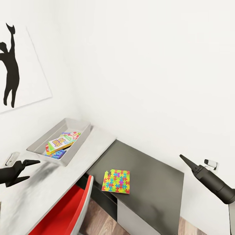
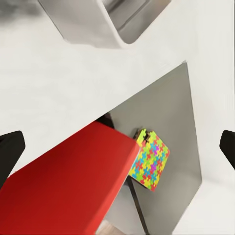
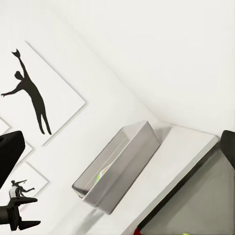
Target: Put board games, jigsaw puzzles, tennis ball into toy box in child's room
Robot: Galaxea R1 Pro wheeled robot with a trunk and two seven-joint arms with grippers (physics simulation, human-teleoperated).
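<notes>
Red chair point(image 1: 65, 212) sits nearest, and just past it the jigsaw puzzle point(image 1: 116, 181) lies flat on the dark lower shelf, between both empty, open grippers, left gripper point(image 1: 26, 169) and right gripper point(image 1: 182, 158), a bit nearer the right.

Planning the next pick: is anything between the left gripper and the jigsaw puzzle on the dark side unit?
Yes. The red chair stands between the left gripper and the jigsaw puzzle. Past it, nothing visible lies between puzzle and toy box.
</notes>
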